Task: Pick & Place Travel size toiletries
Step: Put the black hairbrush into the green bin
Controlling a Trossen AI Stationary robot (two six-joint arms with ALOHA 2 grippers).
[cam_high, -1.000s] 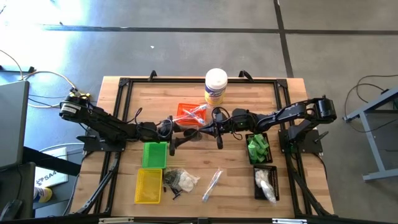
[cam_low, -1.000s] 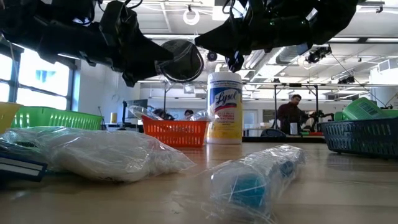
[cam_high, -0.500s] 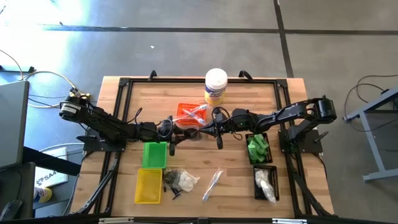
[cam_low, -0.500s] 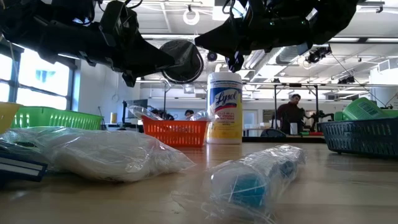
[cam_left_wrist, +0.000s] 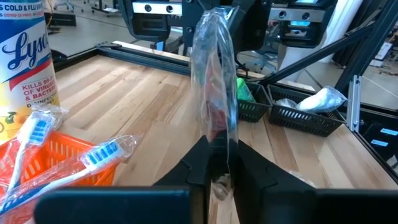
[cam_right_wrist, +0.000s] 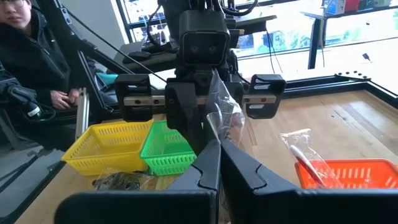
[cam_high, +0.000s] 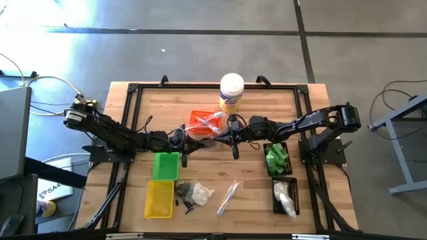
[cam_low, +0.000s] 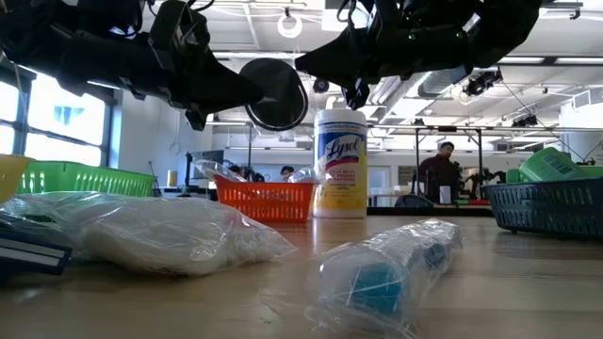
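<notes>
The left gripper (cam_left_wrist: 216, 163) was pinched on a clear plastic bag (cam_left_wrist: 214, 87), held up above the table (cam_high: 267, 100) by the orange basket (cam_high: 200, 121). The right gripper (cam_right_wrist: 219, 163) was squeezed on the same bag's other end. Farther right sat black baskets (cam_high: 277, 160) with green tubes (cam_high: 275, 159) and white fluffy bags (cam_high: 285, 197).

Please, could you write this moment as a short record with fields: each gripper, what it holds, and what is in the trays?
left gripper: shut on clear bag, above table middle
right gripper: shut on the same clear bag, facing the left gripper
orange tray: wrapped toothbrushes
green tray: appears empty
yellow tray: appears empty
black trays: one with green items, the other with white bags
</notes>
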